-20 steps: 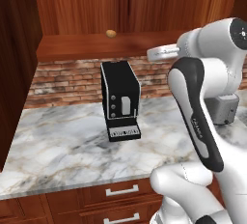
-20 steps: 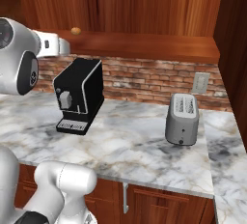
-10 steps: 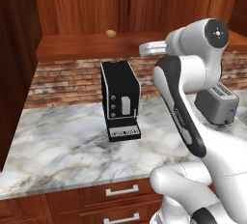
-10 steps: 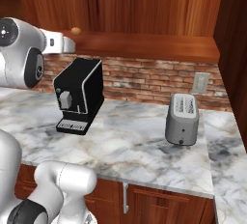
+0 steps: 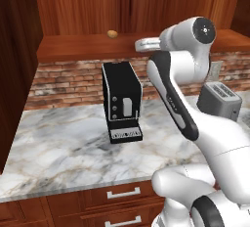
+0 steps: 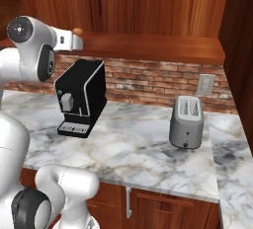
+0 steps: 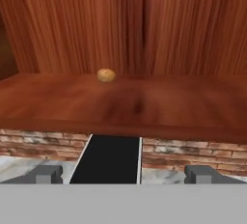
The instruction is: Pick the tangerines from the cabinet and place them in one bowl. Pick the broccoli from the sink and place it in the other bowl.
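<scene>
The gripper [image 7: 123,174] has its fingers [image 7: 46,174] spread wide with nothing between them, pointed level at the open shelf of the cabinet [image 7: 144,102]. In the hand view one potato [image 7: 106,75] sits on the shelf board at about eleven o'clock from the fingertips, well back near the rear panel. The top of a black coffee machine [image 7: 109,159] lies directly below, between the fingertips.

From the left base view, the potato [image 5: 112,34] rests on the shelf [image 5: 88,45] at ten o'clock from the hand, well apart. The coffee machine [image 5: 122,101] stands on the marble counter [image 5: 63,143] against the brick wall [image 5: 63,81], with a grey toaster [image 5: 219,100] at its three o'clock.
</scene>
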### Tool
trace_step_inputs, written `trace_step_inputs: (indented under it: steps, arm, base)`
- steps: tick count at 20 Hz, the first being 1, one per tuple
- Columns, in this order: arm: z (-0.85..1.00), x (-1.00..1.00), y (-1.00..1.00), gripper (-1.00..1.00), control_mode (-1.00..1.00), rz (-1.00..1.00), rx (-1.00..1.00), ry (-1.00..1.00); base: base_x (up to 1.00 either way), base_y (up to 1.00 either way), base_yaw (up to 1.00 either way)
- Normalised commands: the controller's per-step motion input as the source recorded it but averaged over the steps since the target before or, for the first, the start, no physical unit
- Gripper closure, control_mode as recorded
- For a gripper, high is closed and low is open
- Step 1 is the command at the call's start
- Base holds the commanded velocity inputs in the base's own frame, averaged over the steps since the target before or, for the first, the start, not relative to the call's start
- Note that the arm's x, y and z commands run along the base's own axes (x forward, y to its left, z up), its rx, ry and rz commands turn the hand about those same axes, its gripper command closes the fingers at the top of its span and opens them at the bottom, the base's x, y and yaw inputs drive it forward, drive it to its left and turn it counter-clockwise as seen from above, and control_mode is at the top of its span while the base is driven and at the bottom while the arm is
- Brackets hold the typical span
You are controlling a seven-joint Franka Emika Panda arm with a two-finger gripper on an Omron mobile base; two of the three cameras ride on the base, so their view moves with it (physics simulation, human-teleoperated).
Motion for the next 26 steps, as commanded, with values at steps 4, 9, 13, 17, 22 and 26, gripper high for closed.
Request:
trace_step_inputs:
  steps: [4,9,13,17,22,26]
  arm:
    - [-0.02,0.38,0.0,-1.0,-1.0,0.06,0.0,0.08]
    - [0.0,0.46,0.0,-1.0,-1.0,0.07,0.0,0.02]
    - [0.0,0.32,0.0,-1.0,-1.0,0.06,0.0,0.1]
    - [-0.01,0.3,0.0,-1.0,-1.0,0.03,0.0,0.02]
    - [0.0,0.25,0.0,-1.0,-1.0,0.01,-0.01,0.06]
    - [-0.01,0.11,0.0,-1.0,-1.0,0.0,0.0,-0.01]
  base:
    - [0.0,0.0,0.0]
    - [0.0,0.0,0.0]
    - [0.0,0.0,0.0]
    - [0.0,0.0,0.0]
    - [0.0,0.0,0.0]
    - [0.0,0.0,0.0]
